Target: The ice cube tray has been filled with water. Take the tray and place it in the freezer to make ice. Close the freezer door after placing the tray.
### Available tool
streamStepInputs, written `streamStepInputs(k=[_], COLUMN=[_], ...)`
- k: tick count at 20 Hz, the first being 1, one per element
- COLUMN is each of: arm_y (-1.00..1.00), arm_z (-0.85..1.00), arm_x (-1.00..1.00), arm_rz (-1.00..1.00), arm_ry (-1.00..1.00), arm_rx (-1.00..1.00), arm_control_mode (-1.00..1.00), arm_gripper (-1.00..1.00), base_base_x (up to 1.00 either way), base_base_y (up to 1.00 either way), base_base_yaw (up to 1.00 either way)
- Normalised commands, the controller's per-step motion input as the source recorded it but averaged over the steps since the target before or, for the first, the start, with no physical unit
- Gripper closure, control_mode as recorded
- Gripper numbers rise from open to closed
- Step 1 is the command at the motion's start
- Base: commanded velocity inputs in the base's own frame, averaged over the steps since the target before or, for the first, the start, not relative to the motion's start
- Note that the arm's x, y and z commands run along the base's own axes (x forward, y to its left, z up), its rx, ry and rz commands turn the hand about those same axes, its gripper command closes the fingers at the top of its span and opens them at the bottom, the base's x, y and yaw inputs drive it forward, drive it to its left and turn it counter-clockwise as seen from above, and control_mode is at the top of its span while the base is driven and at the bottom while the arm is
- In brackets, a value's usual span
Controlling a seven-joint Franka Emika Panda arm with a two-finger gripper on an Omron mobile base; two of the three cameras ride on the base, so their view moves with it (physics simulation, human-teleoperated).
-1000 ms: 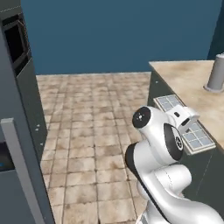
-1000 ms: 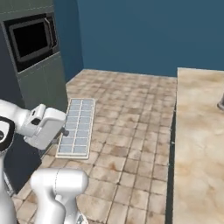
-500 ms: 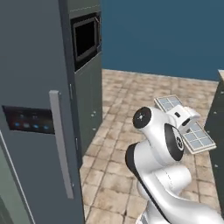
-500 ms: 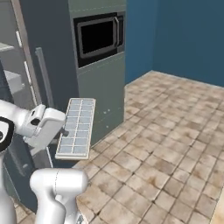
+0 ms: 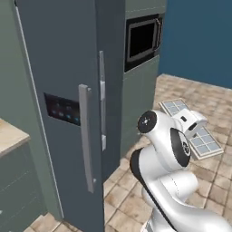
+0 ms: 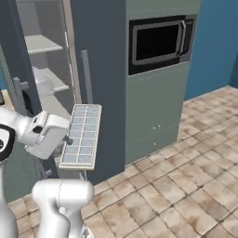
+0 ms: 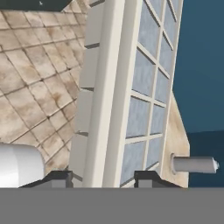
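Brown stone floor tiles (image 6: 186, 186) run up to a tall dark slate fridge unit, with a black-windowed wall oven (image 6: 160, 42) set in the grey-green cabinet just beside it at 3 o'clock in the right base view. In the left base view the freezer door (image 5: 63, 113) carries a black dispenser panel (image 5: 62, 109) and a long grey bar handle (image 5: 85, 136). In the right base view that door stands open at 9 o'clock, and the freezer (image 6: 46, 69) shows its light grey shelves.

The gripper (image 7: 103, 175) pinches the ice cube tray (image 6: 82, 135) by one long edge, a dark fingertip on each face. The tray hangs clear of the floor, nearly level, in front of the fridge unit and below the freezer's lit shelves, at 3 o'clock of the arm in the left base view.
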Motion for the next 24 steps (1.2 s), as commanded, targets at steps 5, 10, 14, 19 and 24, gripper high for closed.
streamStepInputs(k=[5,10,14,19,24], arm_y=[0.0,0.0,0.0,0.0,0.0], arm_z=[0.0,0.0,0.0,0.0,0.0], arm_x=[0.0,0.0,0.0,0.0,0.0], arm_rz=[0.0,0.0,0.0,0.0,0.0], arm_ry=[0.0,0.0,0.0,0.0,0.0], arm_rx=[0.0,0.0,0.0,0.0,0.0], arm_control_mode=[1.0,1.0,1.0,1.0,1.0], arm_gripper=[1.0,1.0,1.0,1.0,1.0], base_base_x=[0.03,0.02,0.05,0.07,0.07], base_base_y=[-0.54,-0.61,-0.65,-0.68,-0.6], base_base_yaw=[0.43,0.38,0.37,0.41,0.43])
